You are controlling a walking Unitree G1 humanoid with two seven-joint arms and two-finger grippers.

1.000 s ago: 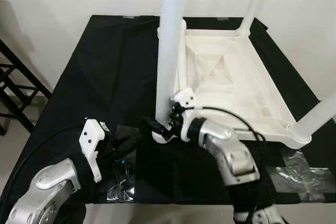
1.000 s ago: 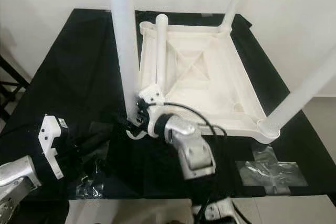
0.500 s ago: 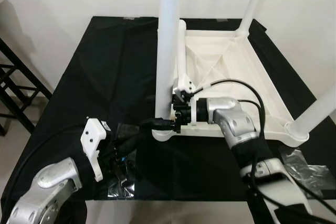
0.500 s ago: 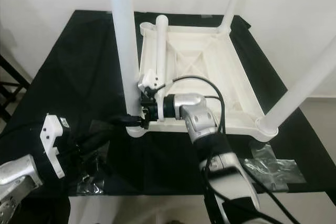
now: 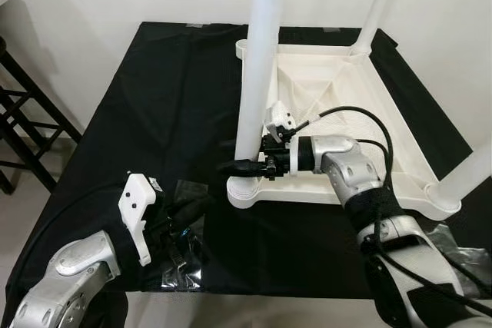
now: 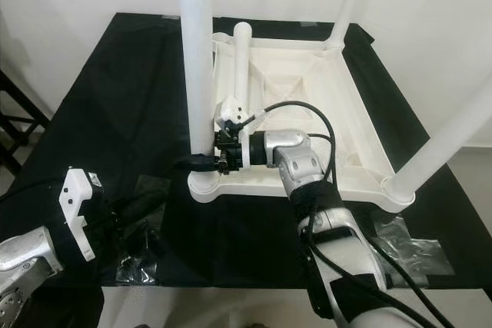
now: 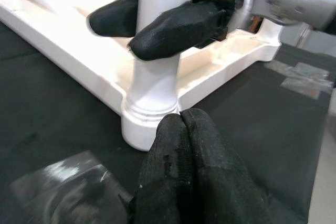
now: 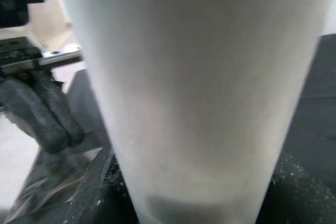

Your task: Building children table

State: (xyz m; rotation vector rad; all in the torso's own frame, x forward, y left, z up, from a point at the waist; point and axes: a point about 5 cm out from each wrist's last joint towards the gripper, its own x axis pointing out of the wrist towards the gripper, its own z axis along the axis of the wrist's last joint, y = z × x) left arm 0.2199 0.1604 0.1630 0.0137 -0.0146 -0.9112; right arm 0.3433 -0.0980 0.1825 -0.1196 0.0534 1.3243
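Currently the upturned white plastic children's table [image 5: 338, 105] lies top-down on the black cloth-covered surface [image 5: 165, 97], with 3 legs seen upright. Right gripper [image 6: 201, 162] is clamped around the near-left white cylindrical leg [image 5: 257, 67], just above its corner socket. Left gripper [image 7: 181, 129] has fingers pressed together, empty, just beside that socket, over crinkled clear tape [image 5: 181, 255].

Right gripper [image 5: 244, 167] clamps the upright table leg [image 5: 257, 74], blocking straight ahead of the left gripper [image 7: 181, 124]; black cloth [image 5: 169, 97] beyond its left lies open
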